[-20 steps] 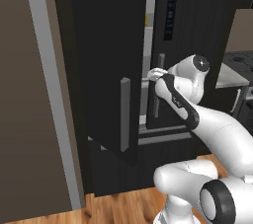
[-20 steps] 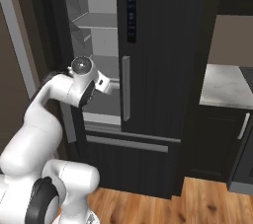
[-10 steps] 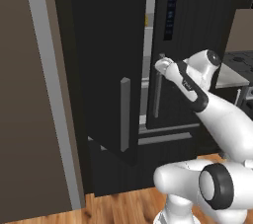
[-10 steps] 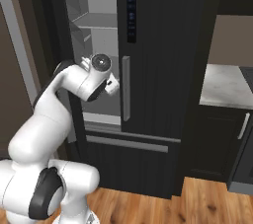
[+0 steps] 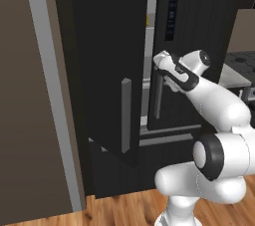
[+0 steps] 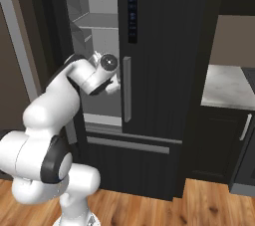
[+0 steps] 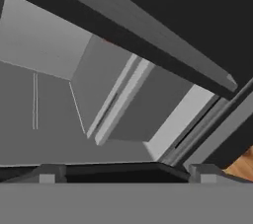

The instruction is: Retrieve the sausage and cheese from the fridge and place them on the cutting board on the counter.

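The gripper (image 7: pixel 126 171) stands spread wide with nothing between its jaws, low in the hand view, facing the light grey inside of the fridge (image 5: pixel 199 31). In the left base view, the fridge's left door (image 5: pixel 107 60) hangs ajar at centre. A counter (image 6: pixel 229 86) sits at the right of the right base view.

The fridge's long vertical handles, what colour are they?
Grey, against the black fridge front; the handle shows best in the right base view.
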